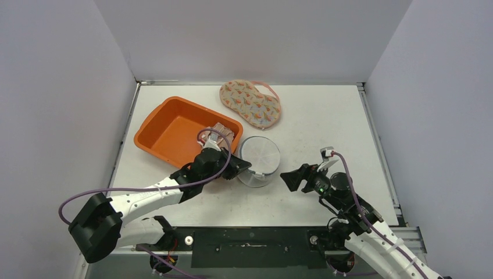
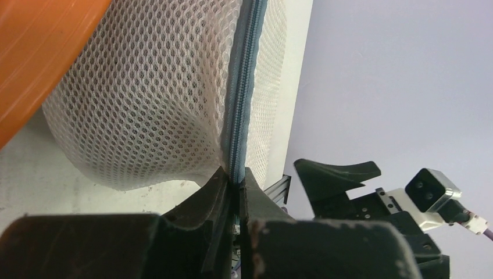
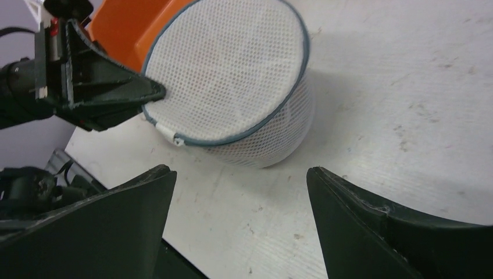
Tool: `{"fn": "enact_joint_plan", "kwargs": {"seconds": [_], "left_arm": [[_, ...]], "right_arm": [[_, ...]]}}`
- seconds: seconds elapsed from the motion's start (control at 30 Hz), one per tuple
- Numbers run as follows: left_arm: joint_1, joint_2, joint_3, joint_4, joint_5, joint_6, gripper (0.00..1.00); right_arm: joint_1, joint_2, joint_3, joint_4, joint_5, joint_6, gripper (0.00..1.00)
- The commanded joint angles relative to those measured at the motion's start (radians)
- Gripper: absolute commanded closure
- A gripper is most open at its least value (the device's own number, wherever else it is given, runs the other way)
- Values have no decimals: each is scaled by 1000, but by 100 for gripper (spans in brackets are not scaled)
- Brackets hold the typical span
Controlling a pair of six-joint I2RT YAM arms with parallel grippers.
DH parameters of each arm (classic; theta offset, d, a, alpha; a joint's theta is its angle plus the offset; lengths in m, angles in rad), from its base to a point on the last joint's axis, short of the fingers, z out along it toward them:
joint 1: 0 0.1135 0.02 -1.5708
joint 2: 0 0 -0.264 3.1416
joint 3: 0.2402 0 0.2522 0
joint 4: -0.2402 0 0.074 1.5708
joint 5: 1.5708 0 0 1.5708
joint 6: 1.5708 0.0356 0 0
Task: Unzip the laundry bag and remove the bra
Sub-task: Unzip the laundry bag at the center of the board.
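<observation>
- The mesh laundry bag (image 1: 260, 158), a round drum with a blue-grey zipper (image 2: 241, 87) running round its top rim, stands on the counter (image 1: 325, 116) just beside the orange tray (image 1: 168, 131), between the two arms.
- The left pincer (image 2: 234, 179) is clenched on the zipper band at the bag's tray-side edge, pinning the mesh there.
- The right pincer (image 3: 241, 171) is released, jaws wide, apart from the bag and facing it.
- The white zipper pull (image 3: 177, 139) sits on the near side of the rim. It is ahead of the right pincer but off toward the left pincer's side, not centred between the fingers.
- The right arm is the free one and looks best placed. It would likely have to shift across onto the pull, then follow the rim's curve.
- No bra shows through the mesh. A patterned two-lobed fabric piece (image 1: 251, 103) lies at the far counter, just behind the bag; whether it is a bra I cannot tell.
</observation>
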Motion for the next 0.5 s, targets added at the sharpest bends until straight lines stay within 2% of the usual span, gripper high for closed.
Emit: {"fn": "enact_joint_plan", "kwargs": {"seconds": [0.0,0.17,0.37,0.47], "left_arm": [[-20,-1,58,14,-24,-66,100],[-28,-9,62,-26,-57,-112,100],[-36,-1,77,-69,-67,-130,100],[-39,-4,77,-77,-72,-134,100]], "right_arm": [[106,3,-47,144,-18,33,18],[268,76,-94,274,118,70,28],[481,232,-102,426,378,74,39],[546,299,-96,481,477,76,46]]}}
